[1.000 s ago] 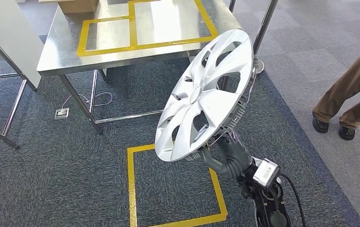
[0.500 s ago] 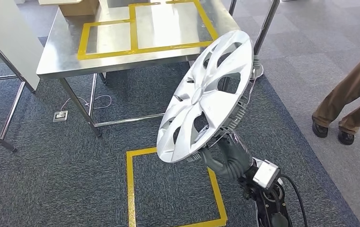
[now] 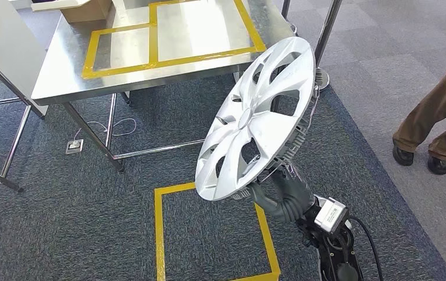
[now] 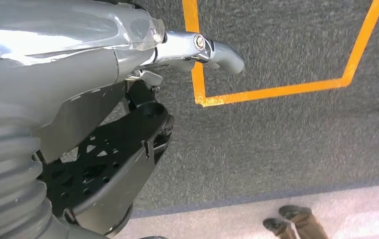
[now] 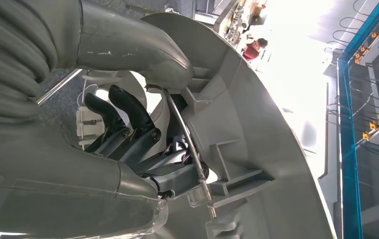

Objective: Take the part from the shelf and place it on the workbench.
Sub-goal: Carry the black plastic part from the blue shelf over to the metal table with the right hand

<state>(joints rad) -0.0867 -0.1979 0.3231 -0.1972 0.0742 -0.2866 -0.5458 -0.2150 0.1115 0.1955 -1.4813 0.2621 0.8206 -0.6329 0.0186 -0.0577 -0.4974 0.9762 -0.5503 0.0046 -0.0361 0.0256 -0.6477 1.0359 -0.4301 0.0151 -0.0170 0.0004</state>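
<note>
Hubcap [image 3: 255, 117] right of workbench [image 3: 62, 76]; person [image 3: 437, 117] farther right.

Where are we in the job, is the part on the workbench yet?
Not yet. Pickup looks done: the right hand holds the silver wheel cover by its lower rim, with its fingers hooked through the back. The cover hangs in the air, tilted, short of the steel workbench, whose yellow-taped squares are empty. Left: close in and set it down.

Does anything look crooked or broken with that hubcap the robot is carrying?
Nothing looks broken. The hubcap is carried tilted, held only at its lower rim by the right robot hand, with most of the disc standing above the grip. The workbench ahead holds a cardboard box at its far edge.
</note>
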